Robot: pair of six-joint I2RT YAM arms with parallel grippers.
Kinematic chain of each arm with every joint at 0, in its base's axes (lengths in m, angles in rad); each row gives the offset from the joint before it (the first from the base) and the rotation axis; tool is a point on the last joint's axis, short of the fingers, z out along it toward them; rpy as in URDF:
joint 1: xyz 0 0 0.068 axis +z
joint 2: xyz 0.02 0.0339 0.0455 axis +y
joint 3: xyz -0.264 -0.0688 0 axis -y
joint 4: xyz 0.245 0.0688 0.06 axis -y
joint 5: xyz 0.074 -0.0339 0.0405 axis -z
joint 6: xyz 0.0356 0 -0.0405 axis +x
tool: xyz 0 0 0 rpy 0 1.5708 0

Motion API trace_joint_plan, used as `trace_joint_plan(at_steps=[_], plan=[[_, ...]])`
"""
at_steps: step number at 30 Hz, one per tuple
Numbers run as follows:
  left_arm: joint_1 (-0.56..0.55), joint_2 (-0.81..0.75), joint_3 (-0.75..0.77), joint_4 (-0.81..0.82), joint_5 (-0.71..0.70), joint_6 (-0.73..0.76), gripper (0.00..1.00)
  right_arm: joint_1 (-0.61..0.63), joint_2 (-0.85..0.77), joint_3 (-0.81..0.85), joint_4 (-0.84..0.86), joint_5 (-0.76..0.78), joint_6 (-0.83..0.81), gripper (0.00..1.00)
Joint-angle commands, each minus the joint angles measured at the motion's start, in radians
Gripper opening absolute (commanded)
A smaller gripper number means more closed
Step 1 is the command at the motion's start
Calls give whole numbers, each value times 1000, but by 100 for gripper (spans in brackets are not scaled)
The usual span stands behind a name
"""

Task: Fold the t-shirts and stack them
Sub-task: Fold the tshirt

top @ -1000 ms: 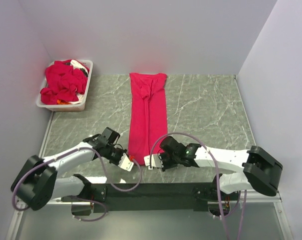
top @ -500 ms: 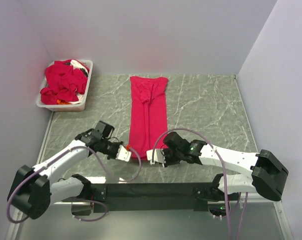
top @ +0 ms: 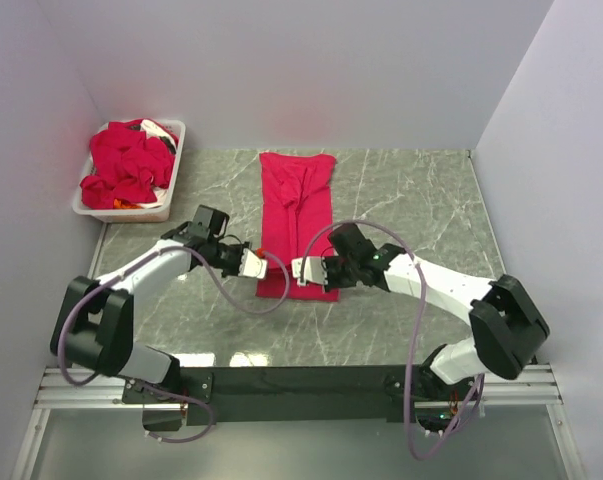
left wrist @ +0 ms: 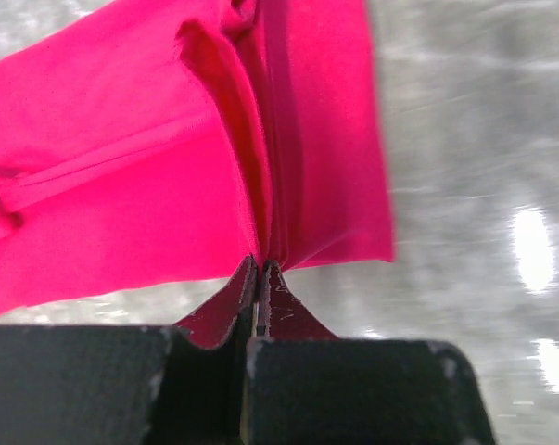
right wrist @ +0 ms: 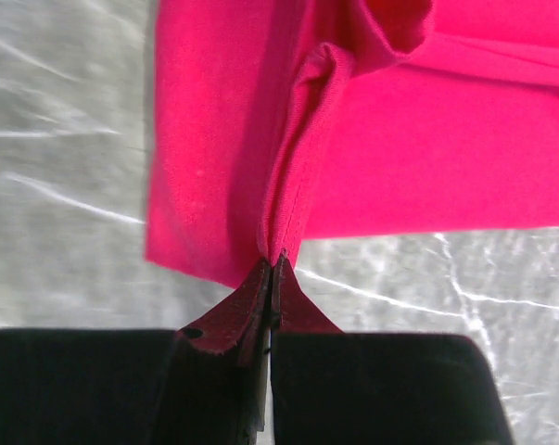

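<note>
A crimson t-shirt [top: 296, 200] lies in the middle of the table as a long narrow strip running from near to far. My left gripper [top: 262, 263] is shut on its near left hem corner, and the fabric bunches at the closed tips in the left wrist view [left wrist: 260, 264]. My right gripper [top: 301, 270] is shut on the near right corner, also seen in the right wrist view [right wrist: 274, 260]. Both hold the hem lifted over the strip's near part, with the cloth [right wrist: 446, 158] draping away from the tips. More red t-shirts [top: 126, 165] are piled in the bin.
A white plastic bin [top: 121, 212] stands at the far left corner of the marbled grey table [top: 411, 210]. Pale walls close in the table on the left, back and right. Each arm's cable loops near its wrist.
Both grippers have moved away from the table's near edge toward the far side, carrying the shirt's near hem. The strip's near end now doubles over itself.
</note>
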Motion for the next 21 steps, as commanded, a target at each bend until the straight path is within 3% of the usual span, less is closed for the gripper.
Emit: trace_joint_plan(at_steps=[1, 7, 21], plan=[[37, 74, 99, 50, 32, 82, 1, -53, 65, 95, 27, -19, -78, 0], [73, 242, 230, 65, 35, 129, 1, -146, 211, 216, 27, -45, -121, 0], [146, 497, 500, 87, 58, 148, 1, -237, 469, 525, -5, -74, -170, 0]])
